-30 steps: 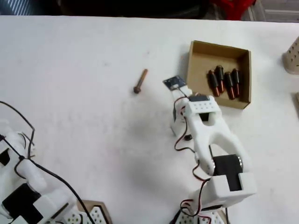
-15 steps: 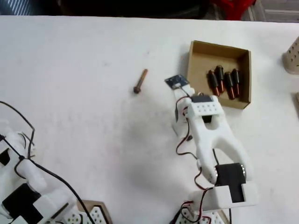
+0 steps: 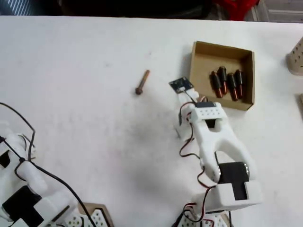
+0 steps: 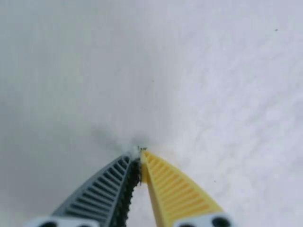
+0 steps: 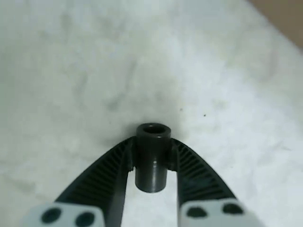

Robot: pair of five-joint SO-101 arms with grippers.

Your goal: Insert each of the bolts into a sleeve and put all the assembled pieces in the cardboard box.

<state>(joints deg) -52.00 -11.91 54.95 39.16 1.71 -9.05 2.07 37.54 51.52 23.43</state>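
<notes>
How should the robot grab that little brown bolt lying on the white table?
Best guess: grip the bolt around the middle of its thin shaft, coming straight down from above and closing across it. It lies flat on the table with bare space all round, and the wider head at one end would be harder to pinch.

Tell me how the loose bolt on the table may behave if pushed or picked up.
The bolt lies on its side on the flat table, so a push would probably roll it, likely in a curve because its head is wider. It looks like metal, so probably stiff and heavy for its size. Its slim round shaft may slip when gripped.
</notes>
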